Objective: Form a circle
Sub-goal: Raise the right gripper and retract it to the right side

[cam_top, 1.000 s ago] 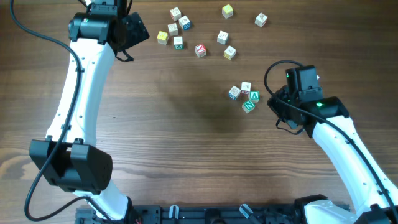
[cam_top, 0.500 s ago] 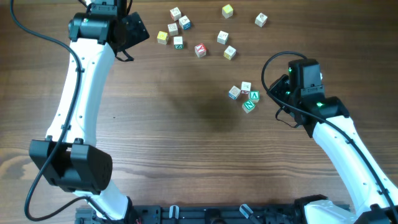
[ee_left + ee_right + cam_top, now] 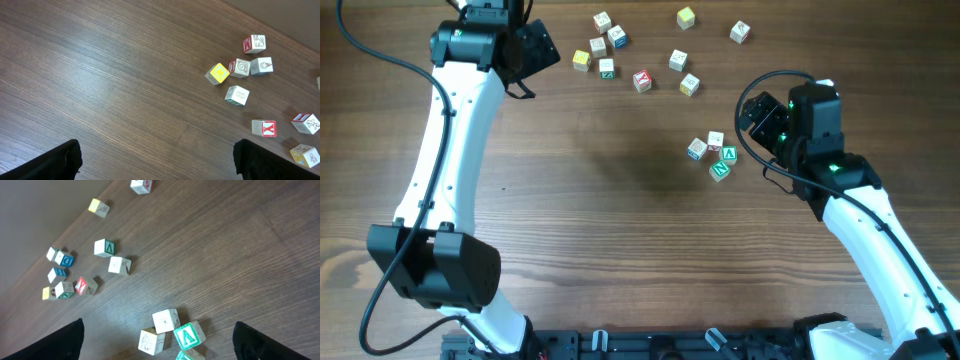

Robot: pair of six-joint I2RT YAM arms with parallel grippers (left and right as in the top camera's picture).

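Look mid-right on the table [image 3: 620, 230] for the circle [image 3: 716, 152], a tight cluster of wooden letter cubes near the right jaws. Note right and left jaws alike spread wide, empty. Probably light, rigid, quick to skid: pinch single cubes across opposite flat faces.

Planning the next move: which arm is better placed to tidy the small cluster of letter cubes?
Right. The right gripper, open, is beside the tight cluster of pale wooden letter cubes; the left gripper is far off, by the scattered cubes.
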